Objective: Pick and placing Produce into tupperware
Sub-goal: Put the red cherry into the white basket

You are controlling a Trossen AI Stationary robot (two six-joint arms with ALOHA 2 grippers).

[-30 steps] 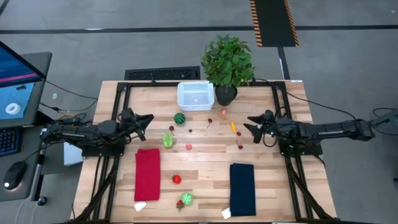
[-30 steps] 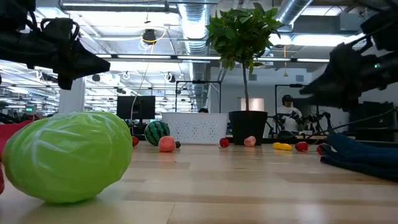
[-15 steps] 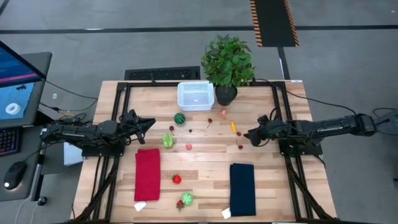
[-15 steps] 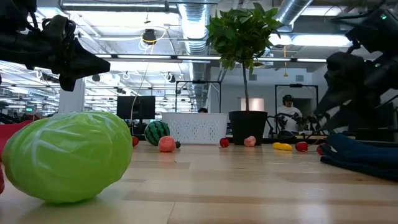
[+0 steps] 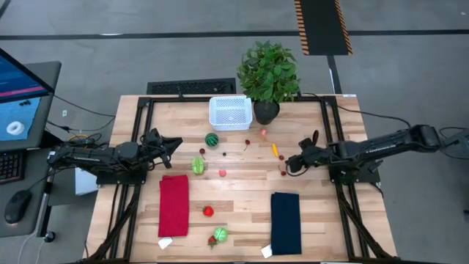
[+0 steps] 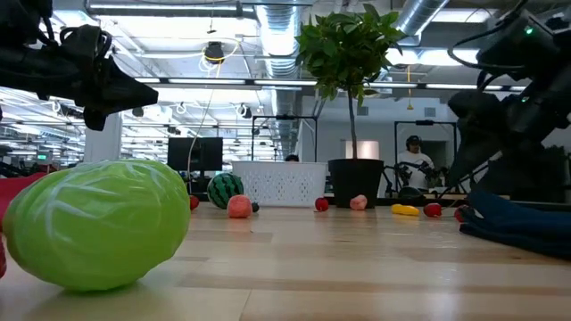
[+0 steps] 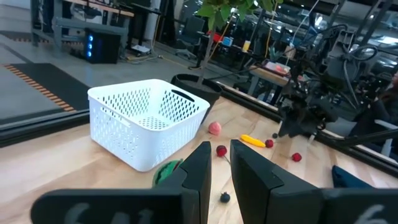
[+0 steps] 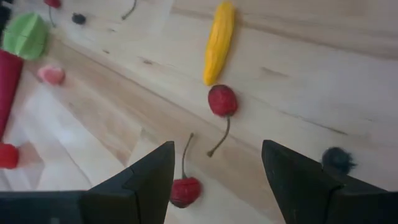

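A pale wooden table (image 5: 242, 191) on a black frame stands on a grey floor, with a monitor (image 5: 18, 95) off its left side and a black-and-yellow striped strip (image 5: 321, 26) on the floor behind.

The left gripper (image 5: 173, 141) waits over the table's left edge with its fingers (image 7: 198, 171) nearly together and nothing between them. Just right of it lie a green cabbage (image 5: 198, 165), the striped watermelon ball (image 5: 212, 139) and a pink piece (image 5: 222, 173). A red cloth (image 5: 174, 205) lies near the front left, a red piece (image 5: 208, 211) beside it.

The white tupperware (image 5: 230, 112) sits at the far middle of the table, touching the potted plant (image 5: 268, 73) on its right; it looks empty from above.

A yellow piece (image 5: 275, 149) and a pair of cherries (image 5: 282, 164) lie right of centre, a dark blue cloth (image 5: 286, 222) near the front.

The right gripper (image 5: 291, 162) is low, just beside the cherries, with its jaws spread wide and holding nothing.

Only the right wrist view shows one cherry (image 8: 185, 191) lying between the fingers (image 8: 140, 177). Only the low view shows the room's ceiling ducts (image 6: 277, 22) and a person (image 6: 412, 160) far behind.
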